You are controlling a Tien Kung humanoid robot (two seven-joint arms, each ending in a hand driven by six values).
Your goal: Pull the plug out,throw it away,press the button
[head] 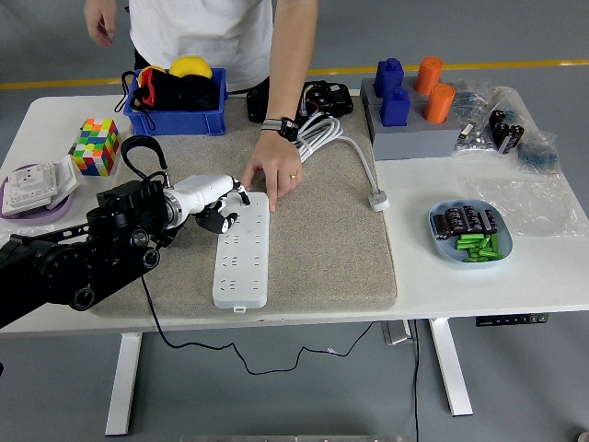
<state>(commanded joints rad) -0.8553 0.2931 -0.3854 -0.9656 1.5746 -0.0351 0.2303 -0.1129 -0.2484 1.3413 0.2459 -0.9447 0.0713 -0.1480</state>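
Note:
A white power strip (242,249) lies lengthwise on the grey mat (331,241). Its far end is held down by a person's hand (274,171) reaching from the table's far side. My left hand (224,206), white with dark fingertips, is at the strip's far left corner. One fingertip reaches onto the strip's top end and the other fingers are curled under, holding nothing. The white plug (378,200) lies unplugged at the mat's right edge, and its coiled cable (322,136) runs to the back. The right arm is out of view.
A blue bin (177,120) of dark items stands at the back. A colour cube (96,145) and a purple bowl (11,210) with a socket are at the left. A grey block (409,136) with blue and orange pegs, plastic bags (520,147) and a blue plate (440,241) of batteries sit right.

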